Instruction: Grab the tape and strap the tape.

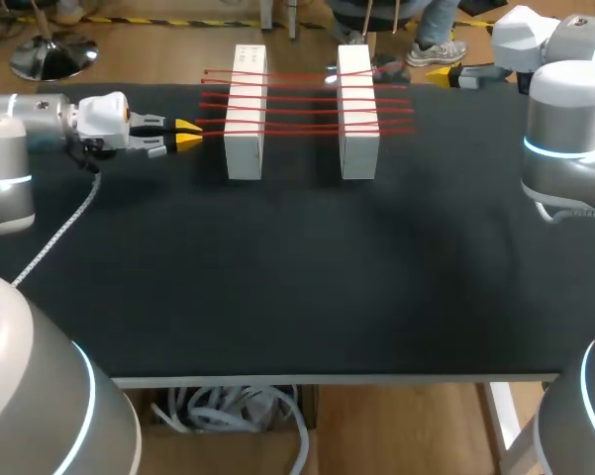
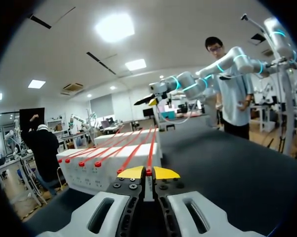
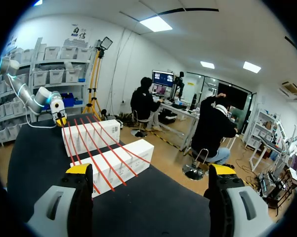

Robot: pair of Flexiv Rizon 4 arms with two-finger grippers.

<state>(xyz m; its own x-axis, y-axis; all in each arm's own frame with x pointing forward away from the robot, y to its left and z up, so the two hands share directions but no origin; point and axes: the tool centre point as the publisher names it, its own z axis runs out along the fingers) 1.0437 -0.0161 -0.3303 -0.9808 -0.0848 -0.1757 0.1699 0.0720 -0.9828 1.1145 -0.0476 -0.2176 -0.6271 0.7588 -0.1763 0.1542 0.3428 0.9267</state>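
Observation:
Several red tapes (image 1: 307, 102) are stretched across two upright white blocks (image 1: 245, 111) (image 1: 357, 109) at the far middle of the black table. My left gripper (image 1: 188, 136) is just left of the left block, shut on the end of the nearest red tape (image 2: 149, 153); its yellow tips pinch the tape's red end knob. The other tape ends line the block's top edge (image 2: 89, 165) beside it. My right gripper (image 3: 150, 170) stands wide open at the far right of the table (image 1: 446, 74), holding nothing, off to the side of the blocks (image 3: 121, 158).
The black tabletop (image 1: 297, 277) stretches bare in front of the blocks to its front edge. My left arm's cable (image 1: 64, 228) hangs over the table's left part. My right arm's elbow (image 1: 564, 148) rises at the right edge.

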